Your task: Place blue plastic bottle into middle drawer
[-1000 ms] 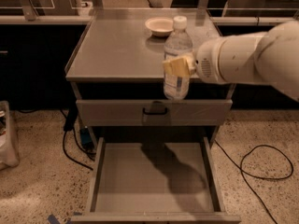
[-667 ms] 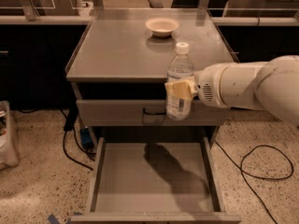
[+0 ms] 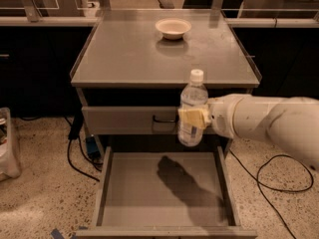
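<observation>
The blue plastic bottle (image 3: 192, 108) is a clear bottle with a white cap and pale label, held upright in the air in front of the cabinet. My gripper (image 3: 193, 118) is shut on the bottle's middle, with the white arm reaching in from the right. The bottle hangs above the back right part of the middle drawer (image 3: 164, 193), which is pulled out wide, with a bare flat grey floor. The arm's shadow falls on that floor.
A small white bowl (image 3: 173, 28) stands at the back of the cabinet top (image 3: 124, 59). A shut drawer front with a black handle (image 3: 163, 119) is just behind the bottle. Black cables (image 3: 271, 180) lie on the speckled floor at right and left.
The gripper with the bottle has moved down and forward, from level with the cabinet top's front edge to in front of the shut drawer, over the open drawer.
</observation>
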Robot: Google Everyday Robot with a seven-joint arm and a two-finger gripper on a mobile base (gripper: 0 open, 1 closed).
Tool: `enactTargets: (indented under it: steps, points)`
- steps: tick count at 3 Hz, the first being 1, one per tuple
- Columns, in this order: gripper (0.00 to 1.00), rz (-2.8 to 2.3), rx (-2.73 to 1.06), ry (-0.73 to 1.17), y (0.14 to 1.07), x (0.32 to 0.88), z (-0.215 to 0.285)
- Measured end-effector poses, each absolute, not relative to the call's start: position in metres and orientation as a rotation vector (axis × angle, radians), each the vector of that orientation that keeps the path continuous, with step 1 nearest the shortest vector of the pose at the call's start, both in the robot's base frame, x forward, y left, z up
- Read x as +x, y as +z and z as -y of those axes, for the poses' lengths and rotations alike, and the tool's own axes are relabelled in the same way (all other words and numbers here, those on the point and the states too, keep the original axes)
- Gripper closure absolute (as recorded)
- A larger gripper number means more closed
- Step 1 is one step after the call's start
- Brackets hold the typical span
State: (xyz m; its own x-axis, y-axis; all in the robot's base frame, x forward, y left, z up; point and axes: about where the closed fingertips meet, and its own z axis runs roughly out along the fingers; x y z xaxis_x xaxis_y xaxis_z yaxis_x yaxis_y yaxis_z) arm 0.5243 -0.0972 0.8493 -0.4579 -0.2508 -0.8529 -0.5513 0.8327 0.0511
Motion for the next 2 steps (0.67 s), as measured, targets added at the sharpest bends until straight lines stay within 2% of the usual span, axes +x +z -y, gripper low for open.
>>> enactTargets:
  steps: [2]
  points:
    - [1.00, -2.099, -0.574, 0.394, 0.739, 0.501, 0.072]
